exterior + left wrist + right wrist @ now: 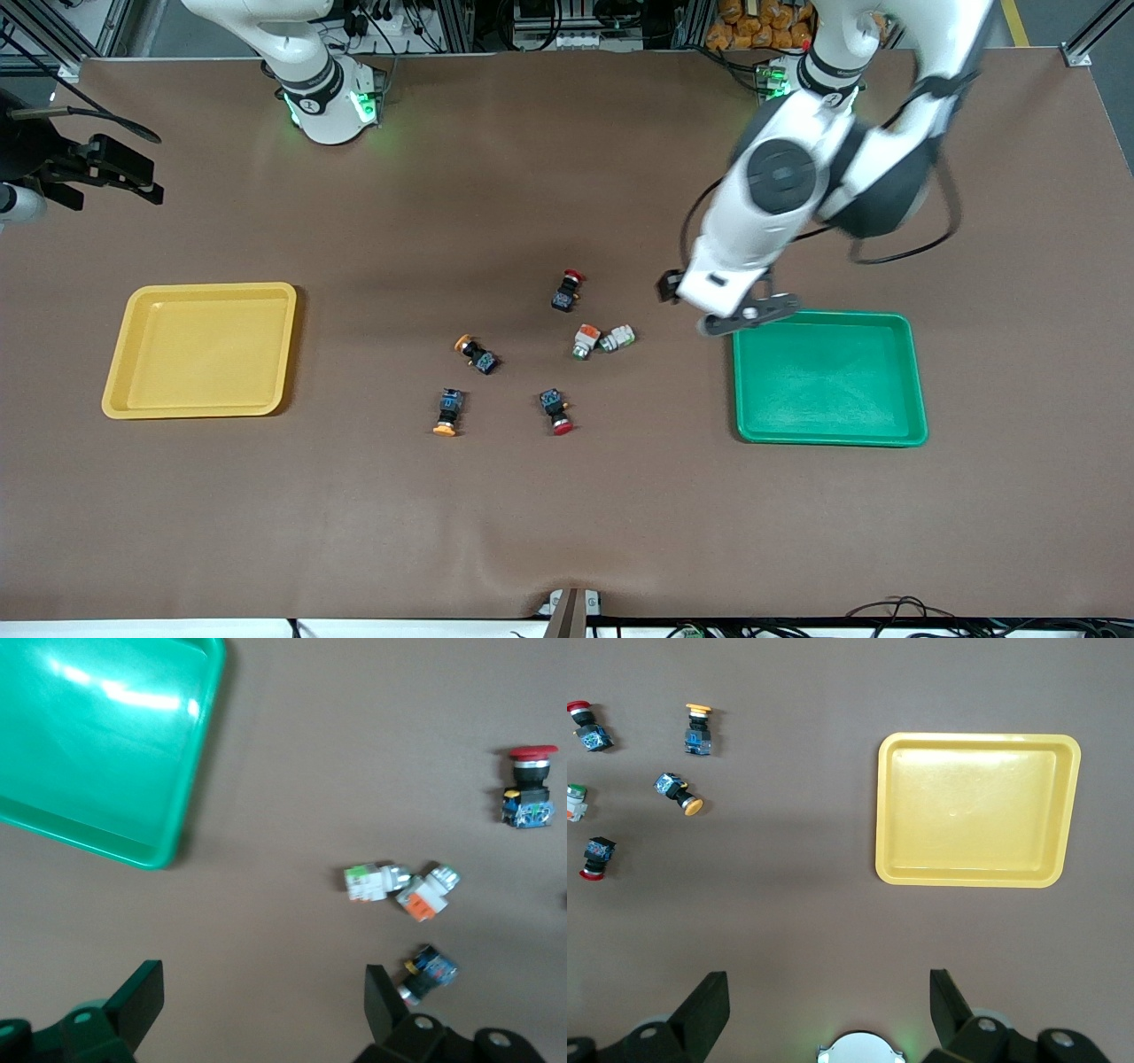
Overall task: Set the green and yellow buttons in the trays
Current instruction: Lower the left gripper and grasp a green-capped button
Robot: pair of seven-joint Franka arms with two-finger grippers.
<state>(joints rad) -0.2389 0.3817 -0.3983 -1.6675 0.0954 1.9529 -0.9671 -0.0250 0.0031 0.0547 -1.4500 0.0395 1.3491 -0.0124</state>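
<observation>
You see the left gripper spread wide over the green tray's corner, and the right gripper agape high above the table.

- Even, fairly bright overhead light falls on the brown table; shadows are soft and short.
- The green tray carries white glare streaks in the left wrist view.
- The left arm looks smeared, probably motion blur.
- The left wrist view is soft, its buttons fuzzy.
- The yellow tray is sharp, with a thin shadow along its edge.
</observation>
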